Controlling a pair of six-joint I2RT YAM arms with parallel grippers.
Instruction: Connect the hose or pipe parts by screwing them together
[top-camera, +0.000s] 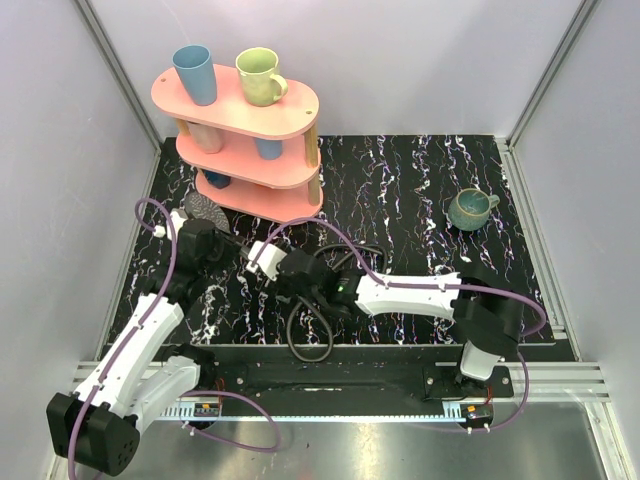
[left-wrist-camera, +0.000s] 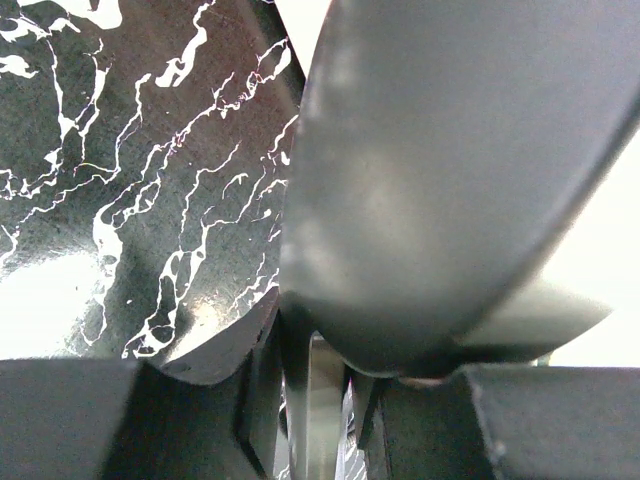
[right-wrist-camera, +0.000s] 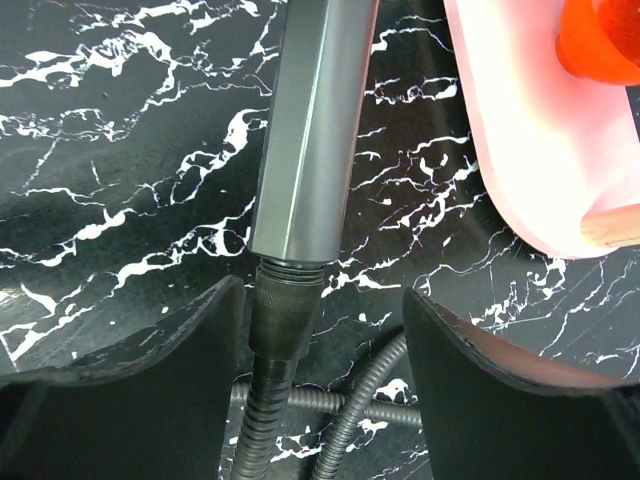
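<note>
The dark grey shower head (top-camera: 205, 211) lies at the left of the table, its handle (right-wrist-camera: 310, 130) pointing toward the middle. My left gripper (top-camera: 205, 243) is shut on it, and the head (left-wrist-camera: 450, 170) fills the left wrist view above the left gripper (left-wrist-camera: 320, 400). The black hose (top-camera: 300, 345) loops across the mat near the front edge. Its knurled end nut (right-wrist-camera: 285, 310) sits against the handle's threaded end, with a few threads showing. My right gripper (right-wrist-camera: 322, 330) stands open around that nut. The left finger (right-wrist-camera: 150, 380) is close beside it and the right finger (right-wrist-camera: 500, 380) is well apart.
A pink three-tier shelf (top-camera: 250, 150) stands at the back left, just beyond the handle, with a blue cup (top-camera: 195, 75) and a green mug (top-camera: 260, 77) on top. Its base edge (right-wrist-camera: 510, 130) shows in the right wrist view. A teal mug (top-camera: 470, 208) sits at the right.
</note>
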